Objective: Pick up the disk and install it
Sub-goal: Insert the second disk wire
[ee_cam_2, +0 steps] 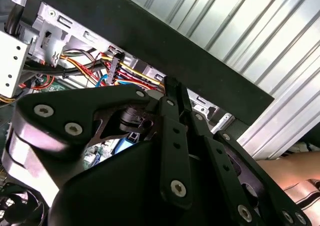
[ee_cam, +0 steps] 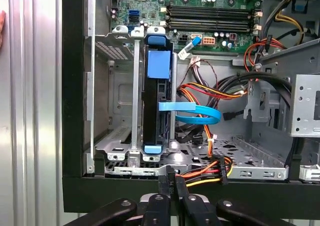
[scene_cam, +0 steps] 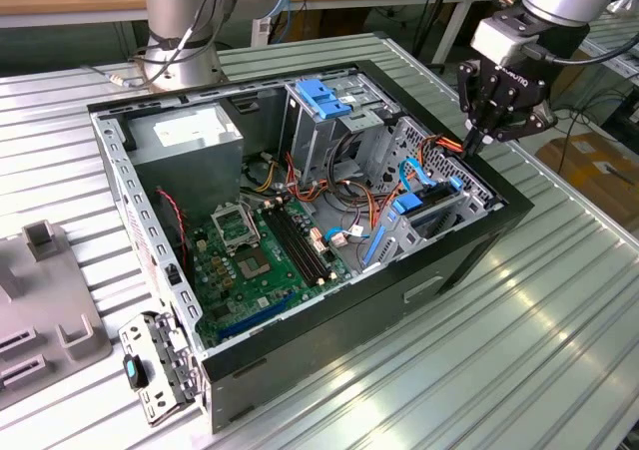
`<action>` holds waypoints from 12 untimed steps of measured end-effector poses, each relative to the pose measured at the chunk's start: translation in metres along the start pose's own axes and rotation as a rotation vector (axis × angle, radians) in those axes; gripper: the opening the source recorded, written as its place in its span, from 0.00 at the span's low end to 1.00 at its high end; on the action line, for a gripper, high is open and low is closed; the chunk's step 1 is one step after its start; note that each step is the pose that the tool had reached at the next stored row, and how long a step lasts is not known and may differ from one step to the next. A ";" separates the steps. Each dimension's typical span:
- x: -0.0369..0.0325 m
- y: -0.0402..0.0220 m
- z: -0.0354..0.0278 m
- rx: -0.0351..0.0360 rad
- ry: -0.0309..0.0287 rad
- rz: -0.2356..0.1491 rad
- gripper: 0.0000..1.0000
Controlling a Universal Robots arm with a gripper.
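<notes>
The disk [scene_cam: 429,209] stands on edge in the drive bay at the open computer case's [scene_cam: 469,260] corner on the exterior view's right, its light-blue carrier facing up. In the first wrist view the disk [ee_cam: 159,65] sits between the bay's metal rails, with a flat blue cable beside it. My gripper [scene_cam: 476,141] hangs just above and outside the case's rim near that bay. Its fingers are shut on a bundle of red, orange and yellow cables in both wrist views [ee_cam: 172,180] [ee_cam_2: 170,81], with the tips over the black case wall and clear of the disk.
Inside the case lie the motherboard [scene_cam: 255,255], a power supply [scene_cam: 190,136], a metal drive cage with a blue latch [scene_cam: 321,96] and bundles of orange and red cables [ee_cam: 207,93]. A grey fixture [scene_cam: 45,300] sits on the ribbed table. A person's hand [ee_cam: 2,23] shows beside the case.
</notes>
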State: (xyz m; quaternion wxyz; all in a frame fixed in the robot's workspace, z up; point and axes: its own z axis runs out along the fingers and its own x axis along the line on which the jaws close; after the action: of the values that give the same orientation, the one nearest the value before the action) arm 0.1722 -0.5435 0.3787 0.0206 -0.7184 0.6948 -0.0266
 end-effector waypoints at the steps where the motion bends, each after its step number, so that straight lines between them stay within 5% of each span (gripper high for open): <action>1: 0.0000 0.0001 0.0001 0.0000 -0.0001 0.000 0.16; 12: -0.0001 0.0038 -0.0001 0.0000 -0.0001 0.000 0.16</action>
State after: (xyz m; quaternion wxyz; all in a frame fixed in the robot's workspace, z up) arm 0.1684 -0.5435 0.3786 0.0206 -0.7184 0.6948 -0.0266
